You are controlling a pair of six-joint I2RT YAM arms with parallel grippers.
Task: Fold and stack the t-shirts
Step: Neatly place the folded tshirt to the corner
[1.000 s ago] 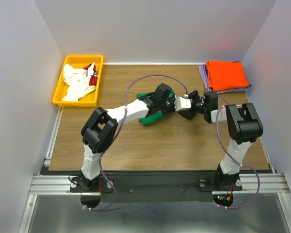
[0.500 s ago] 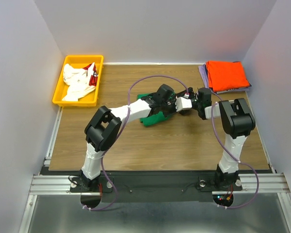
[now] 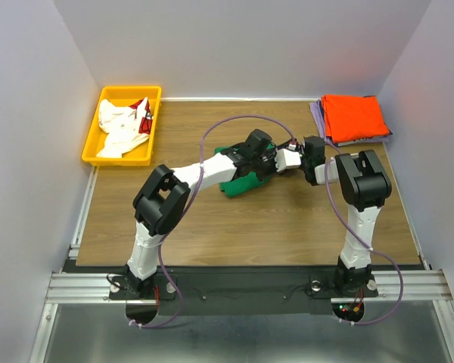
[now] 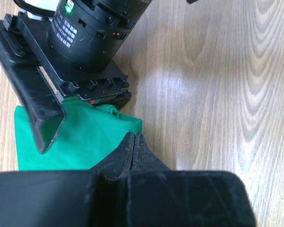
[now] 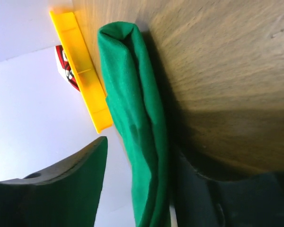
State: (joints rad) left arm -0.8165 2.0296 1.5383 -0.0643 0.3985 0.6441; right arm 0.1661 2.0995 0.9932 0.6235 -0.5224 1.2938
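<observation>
left claw (image 4: 134, 144) pinching green shirt (image 4: 85, 142) edge

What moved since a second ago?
The right arm swung in leftward, bringing the right pincer, open, around the green t-shirt. The left pincer, shut on that shirt's corner, hardly moved. The orange t-shirt, the white shirts and the yellow bin stayed put.

Yellow plastic bin (image 3: 115, 160) sits at the upper left of a wood-grain table (image 3: 234, 227), by its left edge. Pale walls (image 3: 242, 45) enclose three sides; a metal rail (image 3: 79, 286) crosses the bottom.
</observation>
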